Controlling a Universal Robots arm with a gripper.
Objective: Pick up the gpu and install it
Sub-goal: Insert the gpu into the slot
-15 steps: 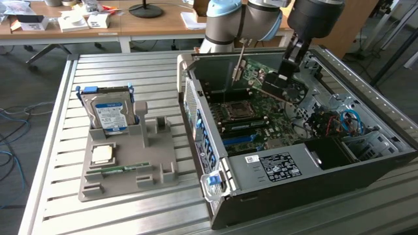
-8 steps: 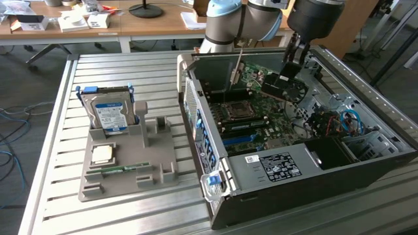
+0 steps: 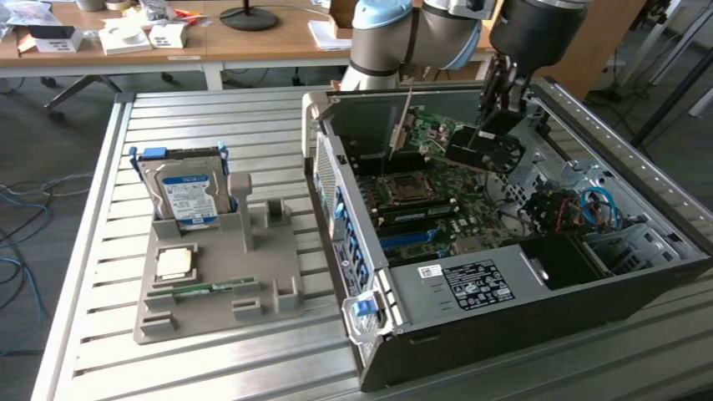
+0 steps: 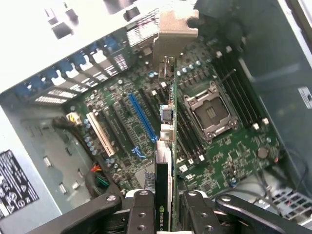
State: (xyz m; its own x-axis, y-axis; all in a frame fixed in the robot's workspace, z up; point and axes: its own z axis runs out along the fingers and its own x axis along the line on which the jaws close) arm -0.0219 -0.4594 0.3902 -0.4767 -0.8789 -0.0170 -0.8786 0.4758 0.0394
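— What lies right under the gripper?
— An open computer case, and on its board a bare processor socket and a long blue slot.
— And farther from it?
— Well off toward the exterior view's left, a grey holder on the slatted table. A hard drive stands upright in it. A processor chip lies flat and a memory stick stands on its long edge.
— Beyond it?
— Wooden desks with white boxes.
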